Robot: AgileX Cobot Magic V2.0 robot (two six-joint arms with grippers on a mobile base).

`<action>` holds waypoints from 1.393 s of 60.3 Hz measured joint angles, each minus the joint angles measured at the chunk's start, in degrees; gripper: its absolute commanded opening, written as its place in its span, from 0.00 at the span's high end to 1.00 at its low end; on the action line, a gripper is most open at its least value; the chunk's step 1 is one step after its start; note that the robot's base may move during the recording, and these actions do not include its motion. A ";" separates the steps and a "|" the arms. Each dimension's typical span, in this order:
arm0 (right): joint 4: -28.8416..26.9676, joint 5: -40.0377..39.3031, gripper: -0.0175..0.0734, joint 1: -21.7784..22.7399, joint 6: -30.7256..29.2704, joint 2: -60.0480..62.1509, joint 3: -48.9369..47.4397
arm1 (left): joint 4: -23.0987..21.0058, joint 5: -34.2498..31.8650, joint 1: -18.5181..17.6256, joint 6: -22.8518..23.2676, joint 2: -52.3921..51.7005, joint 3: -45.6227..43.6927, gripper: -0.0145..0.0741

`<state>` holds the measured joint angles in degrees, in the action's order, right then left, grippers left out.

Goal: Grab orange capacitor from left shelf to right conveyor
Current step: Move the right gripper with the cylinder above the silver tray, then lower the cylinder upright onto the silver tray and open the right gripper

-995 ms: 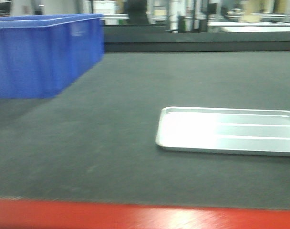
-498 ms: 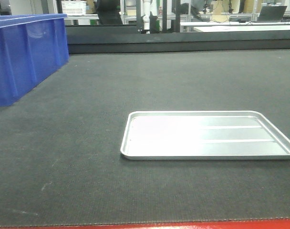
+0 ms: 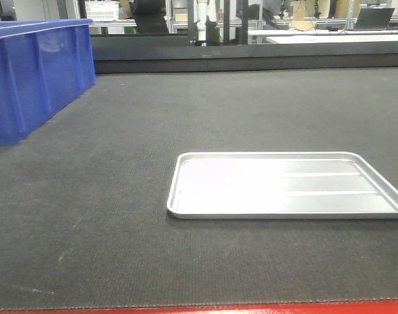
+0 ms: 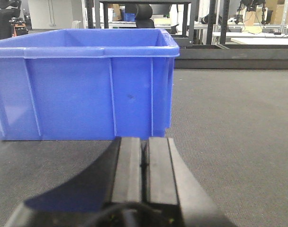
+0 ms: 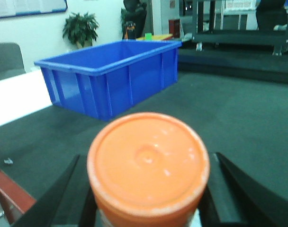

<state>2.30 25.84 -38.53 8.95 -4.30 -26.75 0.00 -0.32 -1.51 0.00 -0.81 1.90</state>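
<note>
Lower centre of the right wrist view: orange capacitor [image 5: 148, 161], seen from above. Its top is a flat round disc with a slightly raised rim, a faint dimple at the middle and a few pale specks. The surface looks matte. The printing on its side cannot be read from this angle.

Right gripper [image 5: 148, 191]: two black wedge-shaped fingers [image 5: 63, 194] flank the capacitor left and right, clamped on it and holding it upright over the belt [image 5: 238, 118].

Belt: broad, flat and dark grey with a fine woven texture. A smooth, glossy red edge [image 3: 251, 307] runs along the bottom of the front view and also shows at the lower left of the right wrist view.

Tray [image 3: 174, 196], lower right of the front view: shallow rectangle of bright silver metal with rounded corners and a low rolled rim. It lies flat on the belt, and its floor shows two faint lengthwise ridges.

Blue bin [image 3: 35, 72], upper left of the front view: moulded plastic with vertical ribs on the walls and a thick lip. It stands on the belt, well apart from the tray.

Left gripper [image 4: 143, 163], bottom centre of the left wrist view: two flat black pads pressed together with only a hairline seam between them and nothing held. It points at the ribbed wall of the blue bin.
</note>
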 measured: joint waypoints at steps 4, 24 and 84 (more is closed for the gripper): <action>0.00 -1.92 0.74 0.00 0.00 0.00 0.00 | 0.00 0.00 0.00 0.00 0.00 0.00 0.95; 0.98 -13.32 0.74 0.00 0.00 -14.79 0.00 | 0.00 0.00 0.00 0.00 0.00 0.00 0.95; 1.54 -64.18 0.30 12.91 0.00 -81.78 0.00 | 0.00 0.00 0.00 0.00 0.00 0.00 0.95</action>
<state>3.83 -38.34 -25.62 8.95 -86.08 -26.75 0.00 -0.32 -1.51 0.00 -0.81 1.90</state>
